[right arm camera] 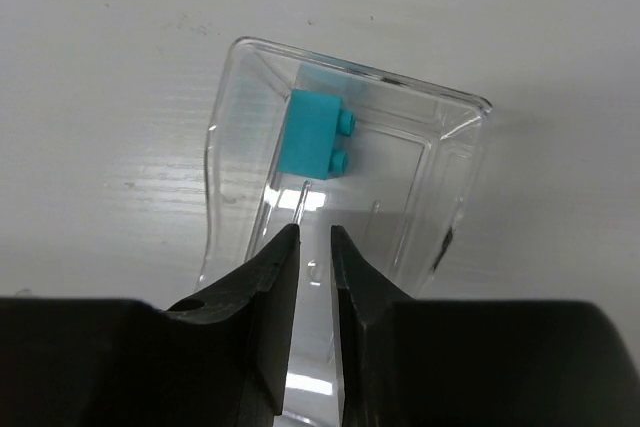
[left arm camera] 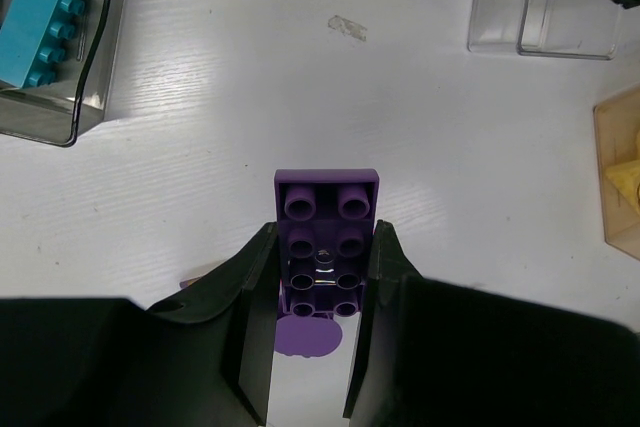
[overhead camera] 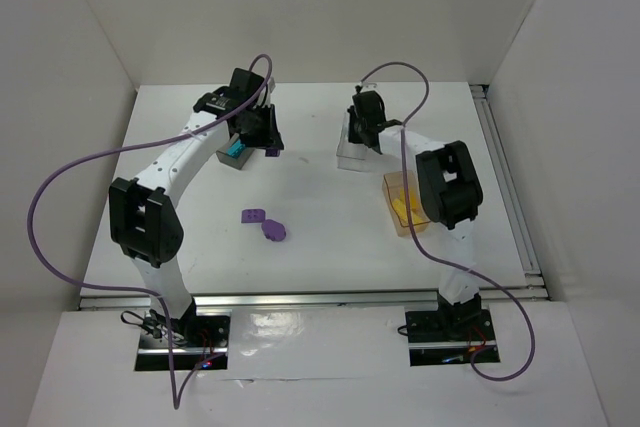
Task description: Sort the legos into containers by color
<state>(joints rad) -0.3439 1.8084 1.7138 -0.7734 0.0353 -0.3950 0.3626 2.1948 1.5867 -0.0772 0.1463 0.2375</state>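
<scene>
Left gripper (left arm camera: 325, 237) clamps the purple brick (left arm camera: 327, 197) by its rear half only, so it could pivot or slip. Grey tub (left arm camera: 60, 122) ahead-left holds a teal brick (left arm camera: 45, 27). Clear tub (right arm camera: 225, 147), under the barely parted, empty right gripper (right arm camera: 315, 237), holds a second teal brick (right arm camera: 315, 135) — mixing risk. A purple blob behind the fingers is unclear.

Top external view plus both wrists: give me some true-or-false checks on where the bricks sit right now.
1. The left end effector holds a purple brick. True.
2. The dark grey tub is empty. False: a teal brick lies in it.
3. The clear tub contains a teal lego. True.
4. The amber tub holds purple bricks. False: it holds yellow ones.
5. Two purple pieces lie loose on the table. True.
</scene>
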